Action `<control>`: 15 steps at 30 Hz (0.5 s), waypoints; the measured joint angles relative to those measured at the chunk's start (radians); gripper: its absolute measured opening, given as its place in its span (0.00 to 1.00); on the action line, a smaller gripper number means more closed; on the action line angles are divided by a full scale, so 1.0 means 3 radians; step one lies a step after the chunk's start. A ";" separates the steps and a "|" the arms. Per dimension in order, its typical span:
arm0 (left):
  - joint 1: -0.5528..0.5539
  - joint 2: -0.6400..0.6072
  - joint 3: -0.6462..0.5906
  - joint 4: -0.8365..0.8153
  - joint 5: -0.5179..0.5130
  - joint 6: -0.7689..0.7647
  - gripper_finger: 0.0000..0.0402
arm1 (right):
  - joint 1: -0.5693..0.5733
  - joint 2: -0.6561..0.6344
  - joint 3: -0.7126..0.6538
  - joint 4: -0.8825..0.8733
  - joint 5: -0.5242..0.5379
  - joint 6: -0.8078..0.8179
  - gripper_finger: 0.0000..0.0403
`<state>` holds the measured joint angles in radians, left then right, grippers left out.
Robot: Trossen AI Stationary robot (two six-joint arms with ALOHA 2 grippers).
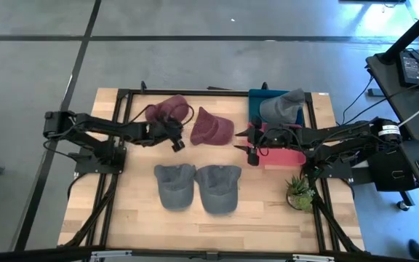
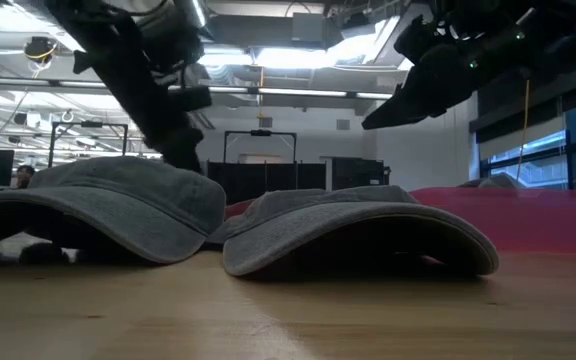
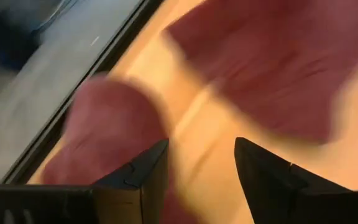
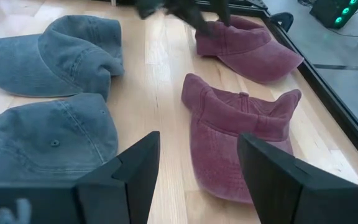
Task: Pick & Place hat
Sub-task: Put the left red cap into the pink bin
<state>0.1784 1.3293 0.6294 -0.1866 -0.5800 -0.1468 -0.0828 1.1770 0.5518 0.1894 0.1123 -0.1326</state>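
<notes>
Two maroon caps lie near the table's far edge: one [image 1: 169, 110] far left of centre, the other [image 1: 211, 127] [image 4: 241, 143] beside it. Two grey caps [image 1: 174, 184] [image 1: 218, 187] rest on their brims and crowns nearer the front. A third grey cap [image 1: 282, 108] lies on a teal box. My left gripper [image 1: 178, 144] [image 3: 197, 168] is open and hovers just near of the left maroon cap [image 3: 104, 137]. My right gripper [image 1: 244, 144] [image 4: 197, 155] is open and points at the right maroon cap from the table's right.
A pink tray [image 1: 286, 154] sits under my right arm, with the teal box [image 1: 257, 102] behind it. A small potted plant [image 1: 299, 193] stands at the right front. The two grey caps [image 2: 98, 205] [image 2: 358, 230] fill the low view. Bare wood lies along the near edge [image 1: 209, 229].
</notes>
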 joint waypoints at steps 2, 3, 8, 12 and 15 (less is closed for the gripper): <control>0.0096 0.0000 0.0026 -0.0262 -0.0110 -0.0235 0.44 | 0.0001 0.0000 0.0000 0.0000 0.0000 0.0001 0.53; 0.0143 0.0000 0.0034 -0.0366 -0.0131 -0.0347 0.44 | 0.0001 0.0000 0.0000 0.0000 0.0000 0.0000 0.53; 0.0409 0.0000 0.0035 -0.0792 -0.0123 -0.0831 0.44 | 0.0000 0.0000 0.0000 0.0001 0.0000 -0.0010 0.53; 0.0589 -0.0001 0.0035 -0.0861 0.0131 -0.1087 0.44 | -0.0001 0.0000 0.0000 0.0001 0.0000 -0.0011 0.53; 0.0677 -0.0001 0.0035 -0.0863 0.0384 -0.1223 0.44 | -0.0001 0.0000 0.0000 0.0001 0.0000 -0.0011 0.53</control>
<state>0.3815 1.3289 0.6399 -0.4454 -0.4649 -0.5138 -0.0830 1.1770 0.5518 0.1898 0.1123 -0.1360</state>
